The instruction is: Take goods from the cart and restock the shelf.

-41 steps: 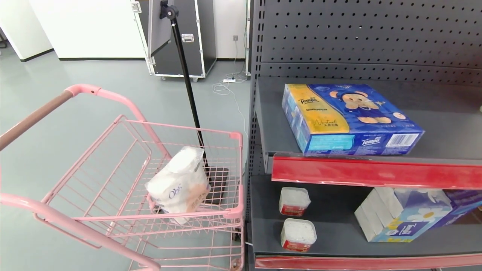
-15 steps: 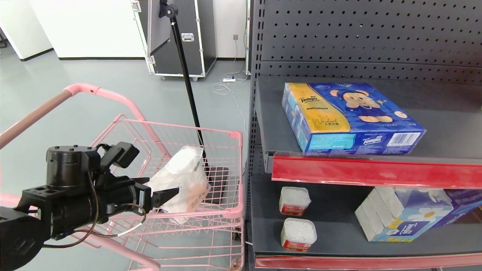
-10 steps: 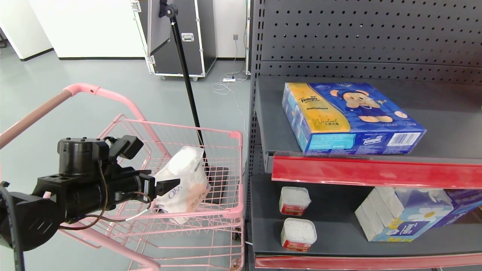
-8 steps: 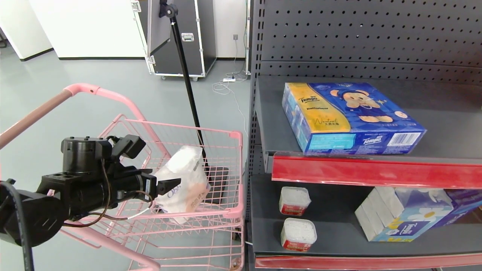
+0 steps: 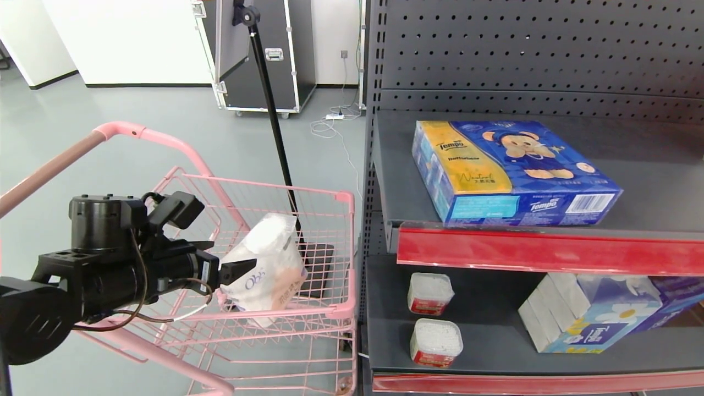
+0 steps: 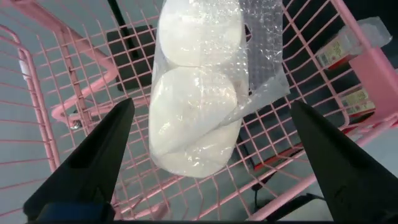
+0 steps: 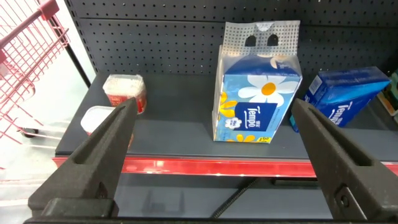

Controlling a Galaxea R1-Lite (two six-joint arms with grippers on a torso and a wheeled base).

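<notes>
The pink wire cart [image 5: 297,314] holds a soft white plastic pack [image 5: 267,264] with blue letters. The big flat box [image 5: 511,173] is blue and yellow with a brown bear. The dark grey metal shelf [image 5: 649,192] has rows of little holes and a red front strip [image 5: 550,254].

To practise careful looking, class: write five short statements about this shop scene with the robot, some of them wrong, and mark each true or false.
1. The white pack lies in the pink cart. True.
2. The left hand is shut on the white pack. False: the hand is open.
3. The blue box lies flat on the upper shelf. True.
4. Two small tubs stand beside the blue box. False: they stand on the lower shelf, under it.
5. The right hand is open. True.
</notes>
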